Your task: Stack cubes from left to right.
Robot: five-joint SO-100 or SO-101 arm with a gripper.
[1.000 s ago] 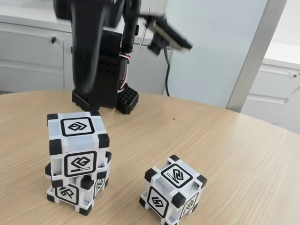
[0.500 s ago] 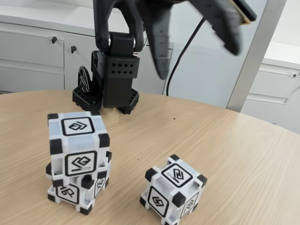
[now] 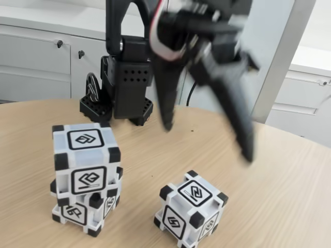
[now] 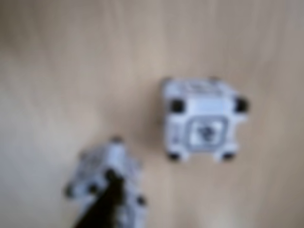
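Observation:
Three white cubes with black corners sit on the round wooden table. In the fixed view two form a stack at the left, the top cube [image 3: 85, 157] sitting slightly askew on the bottom cube [image 3: 81, 211]. The single cube [image 3: 190, 208] rests alone to the right, turned about 45 degrees. My gripper [image 3: 207, 140] hangs above and just behind it, open wide and motion-blurred, holding nothing. The blurred wrist view looks straight down: a square-on cube [image 4: 204, 118] is at centre right, and a turned cube [image 4: 107, 183] at lower left is partly covered by a dark finger [image 4: 102, 211].
The arm's black base [image 3: 121, 88] stands at the table's back edge, behind the stack. White cabinets [image 3: 36, 57] and a grey post [image 3: 282, 57] lie beyond the table. Bare wood [image 3: 279, 186] stretches to the right of the single cube.
The arm has swung from above the stack toward the right and come down. Its open fingers now hang over the single cube. The cubes have not moved.

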